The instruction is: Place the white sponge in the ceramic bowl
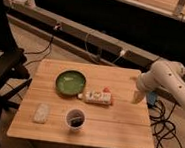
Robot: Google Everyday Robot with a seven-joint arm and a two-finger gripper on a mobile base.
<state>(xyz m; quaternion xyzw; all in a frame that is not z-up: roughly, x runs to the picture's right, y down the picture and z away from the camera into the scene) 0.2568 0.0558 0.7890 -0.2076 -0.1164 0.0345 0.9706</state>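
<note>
The pincer point(137, 97) is hanging at the worktop's point(120, 127) right edge, open, because the white sponge point(41, 113) is lying ungrasped, apart from the ceramic bowl point(70, 81).

The arm point(173, 80) is cut off by the right edge, so the base is not shown. The gripper point(137, 97) is seen at the arm's end, over the right side of the table point(120, 122). The black chair point(3, 73) is cropped by the left edge. The marks on the white box point(97, 96) cannot be read, and the dark contents of the white cup point(74, 119) cannot be made out.
</note>
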